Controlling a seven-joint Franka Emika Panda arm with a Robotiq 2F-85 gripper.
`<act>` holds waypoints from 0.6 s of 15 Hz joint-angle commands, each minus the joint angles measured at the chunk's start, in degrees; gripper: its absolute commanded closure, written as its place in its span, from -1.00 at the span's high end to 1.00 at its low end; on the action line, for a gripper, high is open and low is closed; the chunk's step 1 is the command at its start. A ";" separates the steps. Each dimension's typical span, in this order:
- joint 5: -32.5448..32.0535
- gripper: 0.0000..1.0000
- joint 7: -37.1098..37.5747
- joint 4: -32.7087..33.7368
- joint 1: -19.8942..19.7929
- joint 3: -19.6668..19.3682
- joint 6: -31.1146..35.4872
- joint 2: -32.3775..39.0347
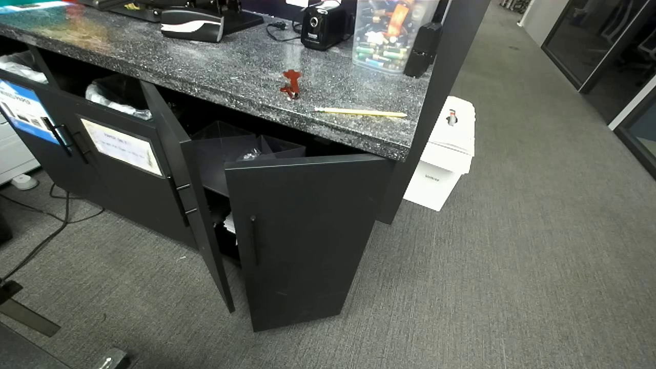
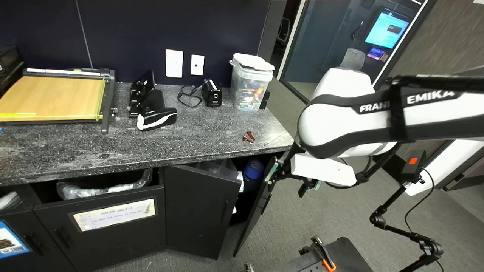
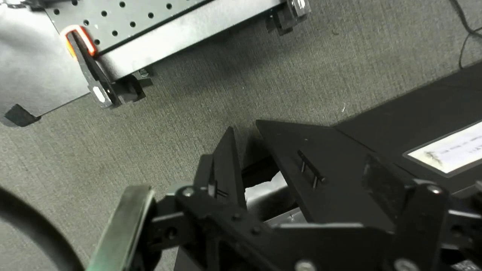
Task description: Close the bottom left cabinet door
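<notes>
The bottom left cabinet door [image 2: 196, 211], a flat black panel with a bar handle, stands ajar, swung out from its left edge. An exterior view shows that same door [image 1: 202, 230] nearly edge-on. In the wrist view the door [image 3: 331, 162] lies beyond the jaws, its handle facing me. My gripper [image 2: 292, 180] hangs near the top of the right-hand door, to the right of the left door. Its jaws are wide apart with nothing held between them in the wrist view, where the gripper [image 3: 292, 178] covers the lower part. Whether a finger touches the right-hand door I cannot tell.
The matching right-hand door [image 1: 307, 241] also stands ajar, its free edge close to the left door's. Above is the speckled countertop [image 2: 204, 132] with office items. A labelled cabinet front [image 2: 109, 219] adjoins on the left. The base table [image 3: 180, 30] stands before the cabinet.
</notes>
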 commanded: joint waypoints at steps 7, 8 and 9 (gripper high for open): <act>-20.53 1.00 21.98 9.98 11.16 -8.59 31.27 33.05; -22.11 1.00 24.07 12.50 14.26 -11.58 33.25 36.65; -22.28 1.00 25.44 14.85 17.12 -14.09 34.68 39.77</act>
